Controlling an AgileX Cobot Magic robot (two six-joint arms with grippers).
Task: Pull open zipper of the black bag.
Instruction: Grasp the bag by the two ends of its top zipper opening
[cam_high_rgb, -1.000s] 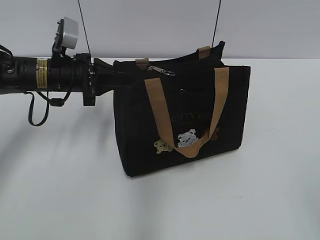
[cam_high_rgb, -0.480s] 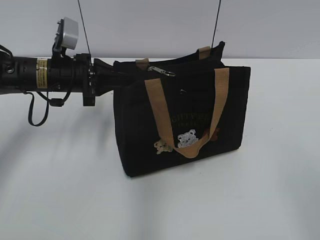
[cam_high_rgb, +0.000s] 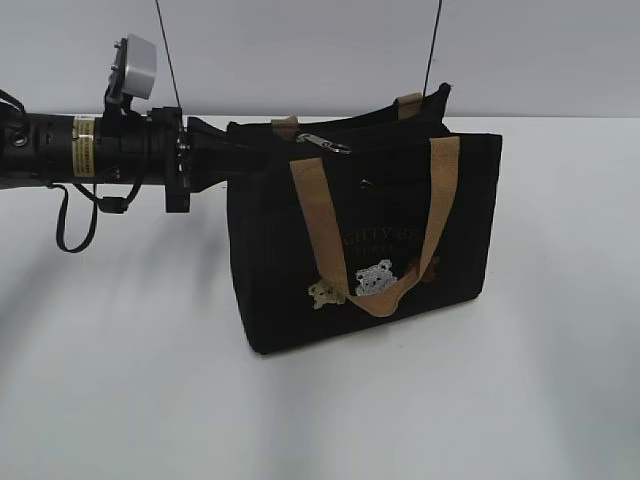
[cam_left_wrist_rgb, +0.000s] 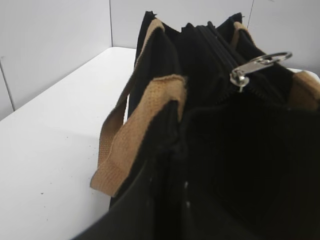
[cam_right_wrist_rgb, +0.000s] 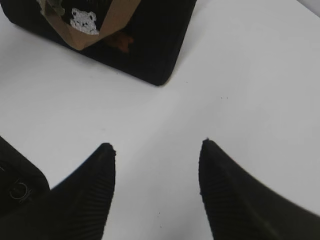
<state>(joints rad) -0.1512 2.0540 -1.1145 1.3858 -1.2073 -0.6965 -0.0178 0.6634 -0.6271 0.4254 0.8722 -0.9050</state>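
The left arm reaches in level from the left edge of the exterior view, with a small grey camera mounted on top. The left hand sits at the upper left end of the black bag; its fingers cannot be made out against the dark fabric in either view. It reads as closed, clamped on the bag's end edge.

The black bag stands upright on the white surface, near the middle of the exterior view. A tan handle hangs down its front face over the bear patches and faint lettering. The zipper runs along the top; its silver pull tab lies near the left end, with the oval loop pointing right.

The right hand hovers above bare surface, jaws apart and holding nothing. In the right wrist view the bag's lower corner lies beyond it, well apart.
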